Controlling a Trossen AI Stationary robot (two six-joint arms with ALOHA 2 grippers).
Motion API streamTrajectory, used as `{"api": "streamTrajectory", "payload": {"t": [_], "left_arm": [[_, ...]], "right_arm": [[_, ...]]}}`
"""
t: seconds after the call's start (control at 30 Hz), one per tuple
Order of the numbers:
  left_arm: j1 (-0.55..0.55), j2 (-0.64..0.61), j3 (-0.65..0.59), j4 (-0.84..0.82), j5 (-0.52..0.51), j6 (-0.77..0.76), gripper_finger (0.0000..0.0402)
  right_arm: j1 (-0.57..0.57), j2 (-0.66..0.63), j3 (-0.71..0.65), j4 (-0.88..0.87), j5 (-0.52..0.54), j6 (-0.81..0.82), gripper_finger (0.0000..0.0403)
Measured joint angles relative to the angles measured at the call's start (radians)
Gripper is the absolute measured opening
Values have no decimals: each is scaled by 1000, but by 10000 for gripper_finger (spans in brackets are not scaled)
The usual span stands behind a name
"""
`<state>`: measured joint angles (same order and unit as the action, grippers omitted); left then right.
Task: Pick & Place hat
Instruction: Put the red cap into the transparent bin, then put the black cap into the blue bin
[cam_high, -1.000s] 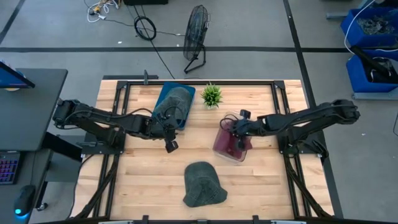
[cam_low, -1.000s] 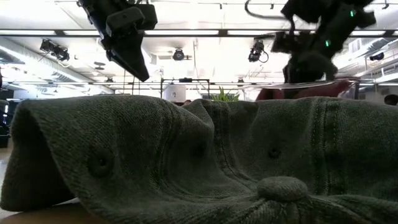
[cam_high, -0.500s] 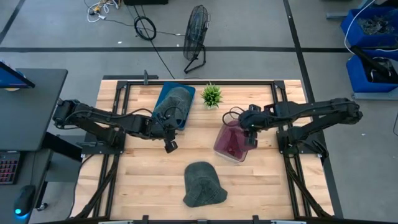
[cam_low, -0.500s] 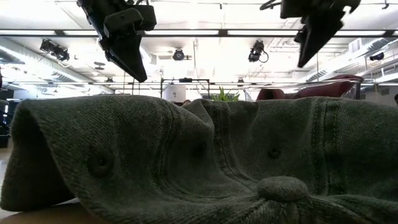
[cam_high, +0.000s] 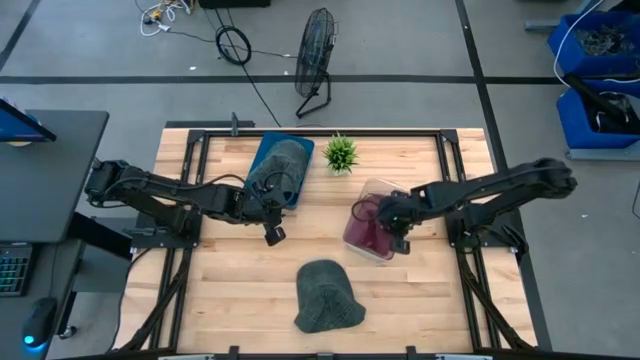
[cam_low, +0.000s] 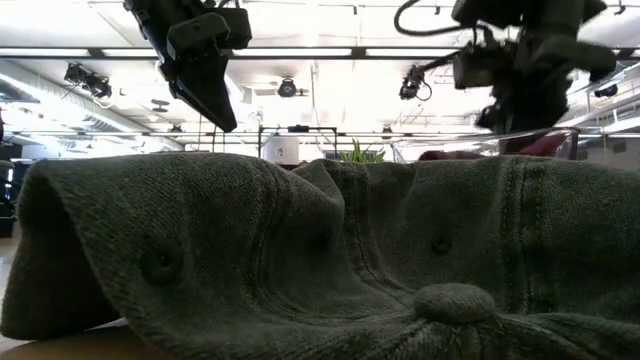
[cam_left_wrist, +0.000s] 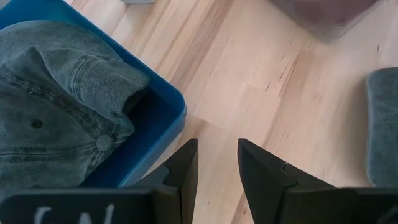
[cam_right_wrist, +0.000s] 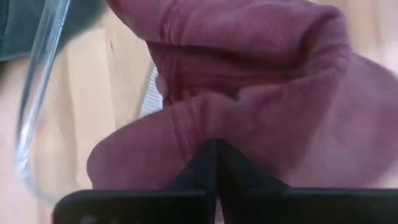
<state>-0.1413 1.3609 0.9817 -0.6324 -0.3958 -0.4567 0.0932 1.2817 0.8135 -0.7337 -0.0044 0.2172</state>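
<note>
A dark green hat (cam_high: 327, 297) lies crown up on the table near its near edge and fills the low view (cam_low: 320, 260). A maroon hat (cam_high: 365, 232) sits in a clear bin (cam_high: 372, 250). A faded denim hat (cam_high: 282, 165) rests in a blue bin (cam_high: 262, 150). My right gripper (cam_high: 388, 220) is shut and down inside the clear bin, at the maroon hat (cam_right_wrist: 249, 81). My left gripper (cam_high: 272, 235) is open and hovers above bare table beside the blue bin's (cam_left_wrist: 168, 118) near corner, touching nothing. My right gripper comes from above, pointing down into the clear bin. Its shut fingertips (cam_right_wrist: 214, 152) rest against a fold of the maroon hat's crown (cam_right_wrist: 211, 118). No cloth shows between the fingers. The hat lies in the bin.
A small green plant (cam_high: 341, 152) stands between the two bins near the far edge. The clear bin's rim (cam_right_wrist: 37, 93) runs close past my right gripper. Bare wood lies between the bins and the green hat (cam_left_wrist: 382, 124). A fan (cam_high: 318, 55) stands on the floor beyond the table.
My right gripper rose out of the clear bin and moved toward the table's right, then came back down and to the left into the bin onto the maroon hat. Its fingers closed. The left arm and the green hat kept still.
</note>
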Motion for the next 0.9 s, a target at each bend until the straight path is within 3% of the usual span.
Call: {"api": "streamTrajectory", "payload": {"t": [0.27,0.43,0.6,0.73,0.9], "left_arm": [[0,0,0,1,0,-1,116],[0,0,0,0,0,-2,116],[0,0,0,2,8,-2,116],[0,-9,0,35,92,-1,116],[-19,-5,0,180,313,-1,116]], "right_arm": [[-20,51,-119,280,45,48,7],[-35,73,-152,271,9,92,3],[-31,60,-101,222,-35,91,8],[-31,48,11,110,-38,33,8],[-31,48,161,-58,-35,2,19]]}}
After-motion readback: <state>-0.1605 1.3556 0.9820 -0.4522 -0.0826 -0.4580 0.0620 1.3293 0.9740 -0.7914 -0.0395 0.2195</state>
